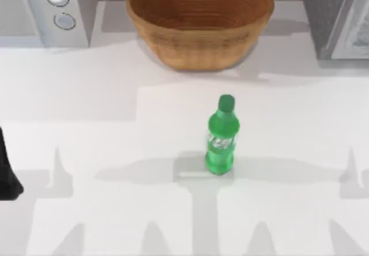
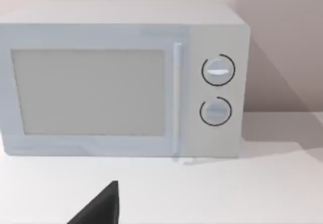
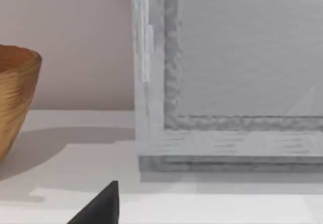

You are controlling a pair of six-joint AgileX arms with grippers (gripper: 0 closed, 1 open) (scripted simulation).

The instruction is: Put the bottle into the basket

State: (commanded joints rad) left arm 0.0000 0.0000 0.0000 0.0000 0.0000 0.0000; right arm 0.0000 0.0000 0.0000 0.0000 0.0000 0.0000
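Wicker basket (image 1: 199, 22) sits empty at the table's (image 1: 86, 94) far edge; the bottle (image 1: 221, 138) stands upright mid-table, well apart, untouched. Nothing done yet. Left arm (image 1: 7, 169) parked at left; grip state unclear.

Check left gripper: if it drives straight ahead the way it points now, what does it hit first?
Probably the microwave: the left wrist view faces its door square on, with bare table between. Depth is unclear, so how far off I cannot tell.
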